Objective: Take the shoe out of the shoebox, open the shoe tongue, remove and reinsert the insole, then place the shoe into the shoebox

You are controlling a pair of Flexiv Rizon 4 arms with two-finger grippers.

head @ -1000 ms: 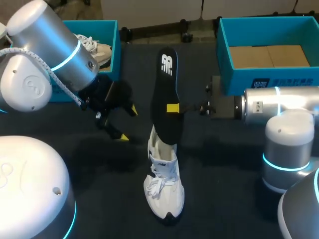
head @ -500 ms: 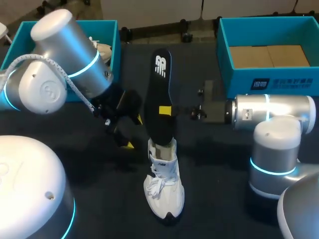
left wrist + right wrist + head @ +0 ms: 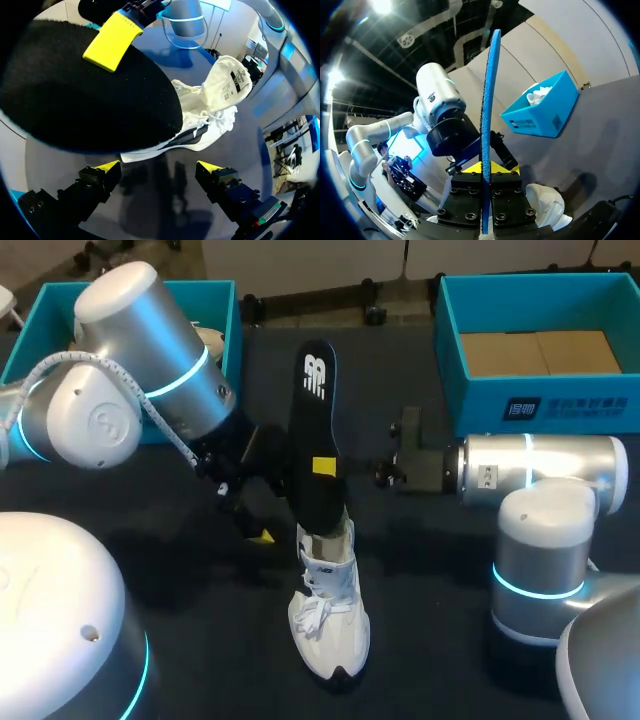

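Observation:
A white shoe [image 3: 328, 615] stands on the dark table, toe toward the front edge. A long black insole [image 3: 312, 430] stands upright over its heel opening; whether its lower end is inside the shoe is not clear. My right gripper [image 3: 323, 467] is shut on the insole's middle, and the insole [image 3: 487, 120] shows edge-on between its jaws [image 3: 485, 171]. My left gripper [image 3: 157, 167] stands open and holds nothing. It hovers low beside the shoe [image 3: 215, 102], under the insole [image 3: 85, 105]. In the head view the left gripper [image 3: 262, 520] sits just left of the insole.
A teal shoebox [image 3: 222, 302] at the back left holds a second white shoe [image 3: 207, 340]. Another teal shoebox [image 3: 455, 390] at the back right shows only its cardboard floor. My right arm's base [image 3: 540, 570] stands right of the shoe.
My right arm has carried the insole a little to the left. My left arm has swung right, bringing its open gripper close beside the insole and shoe.

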